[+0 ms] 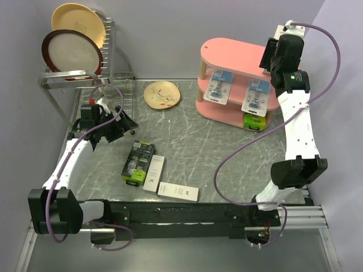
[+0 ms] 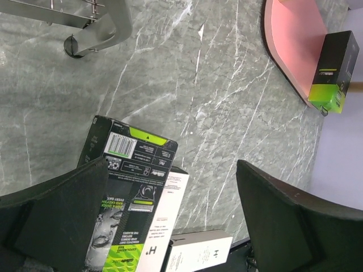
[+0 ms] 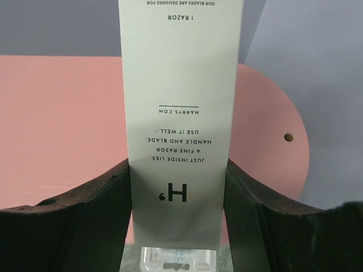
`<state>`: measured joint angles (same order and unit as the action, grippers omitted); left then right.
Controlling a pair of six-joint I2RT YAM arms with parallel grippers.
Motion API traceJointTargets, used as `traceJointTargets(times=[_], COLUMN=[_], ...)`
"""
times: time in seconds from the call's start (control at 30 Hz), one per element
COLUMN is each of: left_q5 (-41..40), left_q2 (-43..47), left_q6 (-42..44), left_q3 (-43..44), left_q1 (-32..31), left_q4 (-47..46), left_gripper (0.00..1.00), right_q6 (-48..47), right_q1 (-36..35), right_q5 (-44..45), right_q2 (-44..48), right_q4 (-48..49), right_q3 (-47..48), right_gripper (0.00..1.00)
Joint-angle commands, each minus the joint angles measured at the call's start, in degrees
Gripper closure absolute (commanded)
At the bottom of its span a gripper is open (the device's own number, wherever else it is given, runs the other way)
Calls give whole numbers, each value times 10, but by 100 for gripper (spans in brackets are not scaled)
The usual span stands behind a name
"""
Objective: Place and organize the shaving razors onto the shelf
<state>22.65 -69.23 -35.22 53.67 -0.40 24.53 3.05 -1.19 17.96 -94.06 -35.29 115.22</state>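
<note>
Two black-and-lime boxes, one near left, one far right; two blue-white blister cards; three slim white boxes, two near left, the third white box far right; three plates; one pink shelf; one wire rack

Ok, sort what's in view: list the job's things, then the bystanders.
Job: pink shelf; blister cards; shelved lime box; lime box on table; white boxes beside it; white box in right hand.
Lying about: dish rack; its plates; floral plate.
</note>
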Motion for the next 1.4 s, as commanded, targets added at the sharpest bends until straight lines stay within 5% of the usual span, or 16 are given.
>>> traceJointTargets(times=[0.0, 0.03, 0.07, 0.43, 0.53, 0.73, 0.93, 1.13, 1.37], left_q5=[-2, 0, 1, 11, 15, 35, 33, 33, 27], left_q2=[25, 29, 30, 43, 57, 103, 120, 132, 169], left_q6=[-5, -6, -8, -17, -11, -3, 2, 0, 5], left_q3=[-5, -8, -10, -18, -27, -67, -85, -90, -113], left_q1=[2, 2, 2, 2, 2, 2, 21, 43, 58], left_q4=[-2, -2, -1, -4, 6, 24, 14, 10, 26], left_gripper=[0, 1, 1, 1, 1, 1, 1, 1, 0], right_q6=[-1, 1, 1, -18, -120, -163, -259, -293, -280], right_q1=[5, 5, 5, -31, -99, -159, -387, -562, -609], right_q5=[4, 13, 15, 34, 38, -311, -385, -354, -422], right_q2=[-5, -3, 2, 114, 169, 335, 377, 350, 249], right_q4=[8, 10, 14, 39, 71, 93, -26, 27, 50], right_q3=[23, 25, 30, 16, -37, -261, -476, -611, -629], right_gripper=[33, 30, 1, 0, 0, 0, 0, 0, 0])
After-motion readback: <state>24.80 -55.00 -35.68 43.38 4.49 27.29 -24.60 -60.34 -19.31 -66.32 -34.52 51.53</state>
